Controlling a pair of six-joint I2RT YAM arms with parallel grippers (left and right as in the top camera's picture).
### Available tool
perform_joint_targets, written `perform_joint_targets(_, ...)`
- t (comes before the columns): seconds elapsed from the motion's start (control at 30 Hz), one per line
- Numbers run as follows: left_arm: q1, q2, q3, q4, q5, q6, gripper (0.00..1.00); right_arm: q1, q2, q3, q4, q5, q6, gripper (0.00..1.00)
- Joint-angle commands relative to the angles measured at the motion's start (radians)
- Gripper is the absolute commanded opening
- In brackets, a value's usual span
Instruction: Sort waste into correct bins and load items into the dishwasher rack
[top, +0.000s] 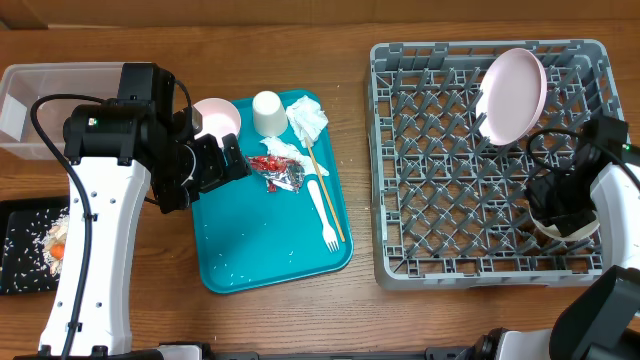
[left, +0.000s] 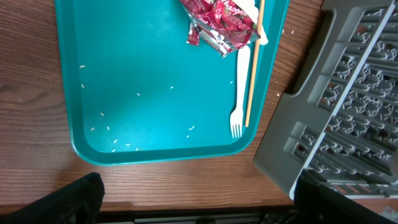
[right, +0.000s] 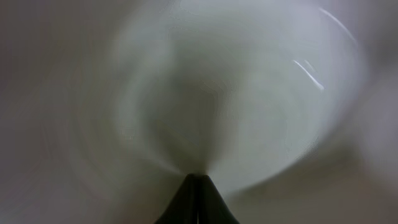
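the right tool (right: 196, 199) is clenched, its two fingers pressed together into one dark point in the right wrist view. the pale inside of a small white bowl (right: 236, 93) fills everything beyond it, and i cannot tell whether any of the rim is pinched between them. from overhead that bowl sits in the near right corner of the dishwasher rack (top: 379, 160), under the right wrist. the round pink plate (top: 513, 95) leans among the pegs at the far side, apart from the bowl

the left tool (left: 199, 186) is released, jaws wide and holding nothing, hanging high by the left side of the teal tray (left: 124, 62). what the next pick turns on lies to its right: the white fork (left: 239, 87) and the chopsticks (left: 254, 62), which read as one thin line, lie side by side along the tray's right edge. their long axes run near to far down the tray, with the fork's tines toward the robot. the foil wrapper (left: 221, 25) lies just left of the fork's far end. the left arm is much the nearer; the right is across the rack, well apart. i judge the jaws would have to close across that axis, left to right

at the tray's far end are the cup (top: 267, 112), a second bowl (top: 216, 118) and the napkins (top: 307, 118). stray rice grains dot the tray floor. left of the arm on the table (top: 300, 320) are the black tray (top: 12, 225), holding rice and something orange, and the clear tub (top: 40, 85) beyond it
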Motion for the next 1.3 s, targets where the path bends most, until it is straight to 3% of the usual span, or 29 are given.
perform_joint_targets(0.0, -0.007, 0.003, -0.005, 0.001, -0.007, 0.001, 1.00, 0.009, -0.001, -0.061, 0.032, 0.013, 0.036, 0.04)
perform_joint_targets(0.27, -0.007, 0.003, -0.005, 0.001, -0.007, 0.001, 1.00, 0.025, -0.004, -0.059, 0.076, 0.136, 0.077, 0.04)
perform_joint_targets(0.7, -0.007, 0.003, -0.005, 0.016, -0.007, 0.000, 1.00, 0.029, -0.010, 0.128, -0.040, 0.325, 0.177, 0.04)
perform_joint_targets(0.9, -0.007, 0.005, -0.005, 0.026, -0.006, 0.000, 1.00, 0.052, -0.024, 0.167, -0.097, 0.289, 0.175, 0.04)
perform_joint_targets(1.1, -0.007, 0.007, -0.005, 0.031, -0.006, 0.000, 1.00, 0.123, -0.078, 0.186, -0.116, 0.002, -0.024, 0.04)
perform_joint_targets(1.27, -0.008, 0.007, -0.005, 0.021, -0.006, 0.000, 1.00, 0.179, -0.075, 0.156, -0.123, 0.034, -0.003, 0.04)
